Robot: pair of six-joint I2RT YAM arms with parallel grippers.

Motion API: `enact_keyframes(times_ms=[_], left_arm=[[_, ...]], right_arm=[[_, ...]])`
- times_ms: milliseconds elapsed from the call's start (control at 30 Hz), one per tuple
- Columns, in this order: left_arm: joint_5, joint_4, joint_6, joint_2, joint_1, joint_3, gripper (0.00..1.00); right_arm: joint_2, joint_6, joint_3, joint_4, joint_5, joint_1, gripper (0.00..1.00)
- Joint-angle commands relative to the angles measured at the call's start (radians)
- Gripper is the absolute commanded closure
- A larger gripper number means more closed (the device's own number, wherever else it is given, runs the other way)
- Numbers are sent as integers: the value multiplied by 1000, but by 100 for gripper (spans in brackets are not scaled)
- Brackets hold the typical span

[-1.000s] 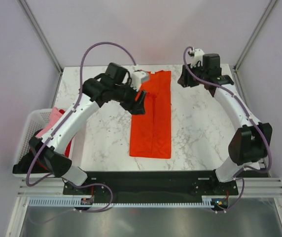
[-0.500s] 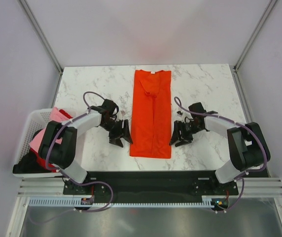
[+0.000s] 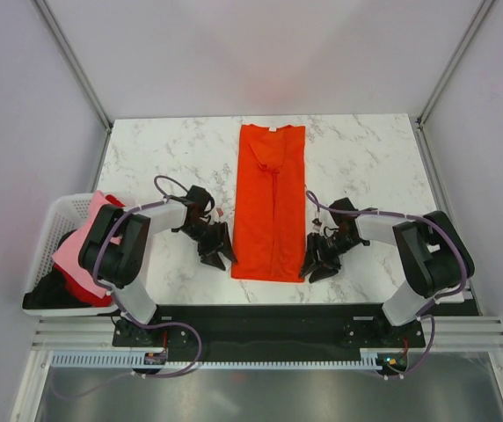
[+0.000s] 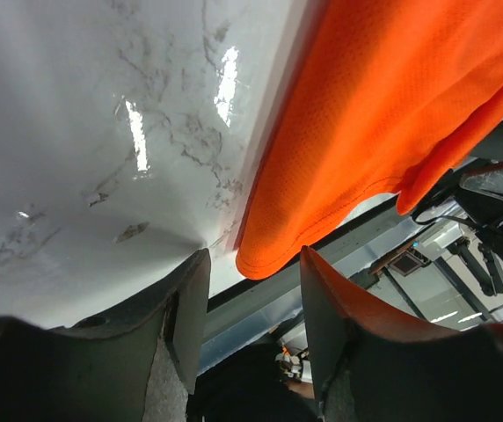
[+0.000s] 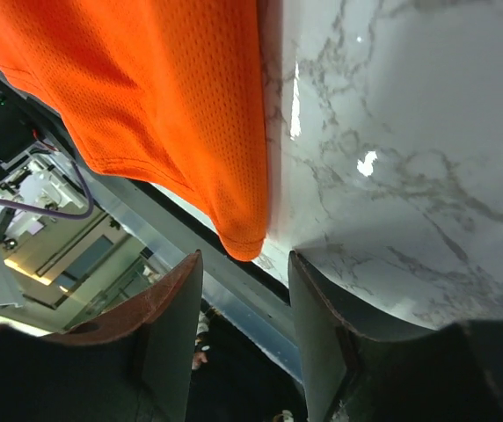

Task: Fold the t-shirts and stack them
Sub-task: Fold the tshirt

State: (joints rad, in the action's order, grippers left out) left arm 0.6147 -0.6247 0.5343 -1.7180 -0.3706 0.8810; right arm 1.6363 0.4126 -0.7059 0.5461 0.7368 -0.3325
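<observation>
- Bright orange soft-cloth t-shirt (image 3: 271,207): lies flat on white marble-look table (image 3: 172,158), folded to a long narrow strip. Long axis runs near-to-far, w/ white neck label at far end and hem at near end.
- Left black two-finger claw (image 3: 219,255): low, just beside shirt's near-left corner. Jaws apart, nothing btwn them; in wrist view the corner sits just ahead of the gap.
- Right black two-finger claw (image 3: 315,263): same at shirt's near-right corner, jaws apart and empty.
- Key relation: each hem corner lies inward of its own claw, twd shirt's centre line. Arms about equally close, one per corner.
- Likely next: pinch both corners, carry hem along long axis twd far end.
- White plastic lattice basket (image 3: 45,230): well left of shirt, pink cloth shirt (image 3: 80,239) piled in it.
</observation>
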Motion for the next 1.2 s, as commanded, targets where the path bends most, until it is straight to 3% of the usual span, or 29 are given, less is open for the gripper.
enact_keyframes(times_ms=[0,367,667,700,733,800,833,900,1167], left_arm=[[4,10,41,-26,-19,6,48],[14,5,38,-71,-36,19,57],[31,2,23,-71,-39,21,86],[31,0,23,-68,-39,21,96],[33,2,21,-63,-39,24,98],[33,3,18,-52,-39,30,98],[34,3,15,-48,-39,33,98],[36,3,4,-35,-37,52,98],[-12,-21,-53,57,-11,189,98]], right_arm=[[50,31,-30,-52,-45,-22,48],[83,35,-46,-41,-62,-33,56],[86,49,-35,-77,-79,-31,70],[88,51,-37,-84,-79,-33,72],[88,49,-38,-87,-77,-31,76],[83,46,-44,-90,-68,-33,84],[79,40,-56,-89,-63,-31,93],[53,31,-76,-77,-54,-31,99],[-55,-17,-234,-6,-33,16,100]])
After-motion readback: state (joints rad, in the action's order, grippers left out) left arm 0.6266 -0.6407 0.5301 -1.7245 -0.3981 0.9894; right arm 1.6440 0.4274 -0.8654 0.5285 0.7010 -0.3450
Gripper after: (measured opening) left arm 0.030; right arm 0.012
